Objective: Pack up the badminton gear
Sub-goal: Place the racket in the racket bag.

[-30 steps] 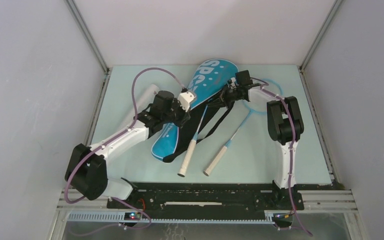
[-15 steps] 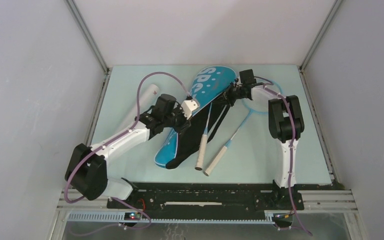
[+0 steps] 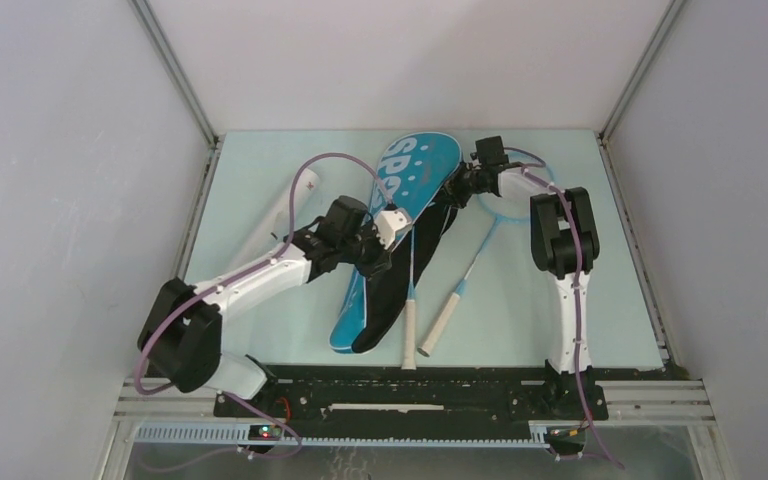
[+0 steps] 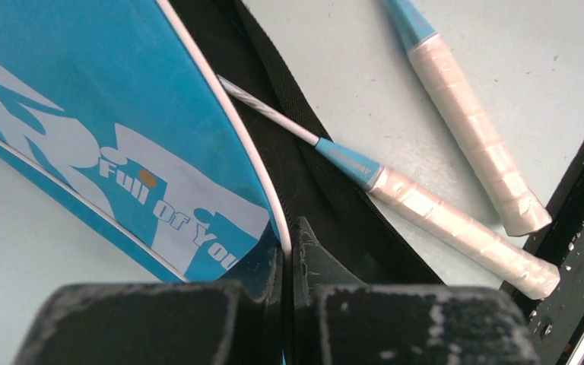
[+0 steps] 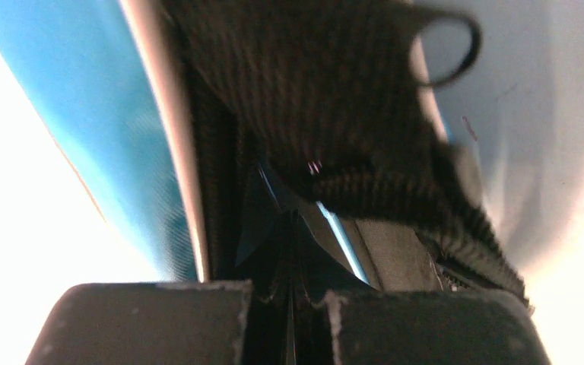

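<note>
The long blue fabric racket bag with white lettering (image 3: 405, 185) lies slantwise across the middle of the bench (image 3: 560, 300). Its broad end is toward the far side and its narrow end toward the arm bases. Its open side, lined in black, faces right.

One light-blue racket with a white wrapped handle (image 3: 411, 312) is judged to be partly inside. Its shaft passes under the white-piped edge of the blue panel, and the handle projects from the open side toward the bases. The second light-blue racket (image 3: 443, 318) lies outside, just beside the opening on the right, with its handle near the first one. Its long axis is angled away from the bag toward the far right.

The left gripper (image 4: 289, 255) is closed on the piped edge at mid-length. The right gripper (image 5: 289, 228) is clamped on black fabric at the broad end. The loose racket's head lies nearer the right arm and its handle nearer the left, but both grippers are occupied.

The first racket's head is hidden by the bag. The second racket's hoop is partly covered by the right arm. A long white tube (image 3: 295, 195) at far left is partly hidden behind the left arm. No shuttlecocks can be made out. The right wrist view is blurred and washed out, so exactly which layer is pinched cannot be told.
</note>
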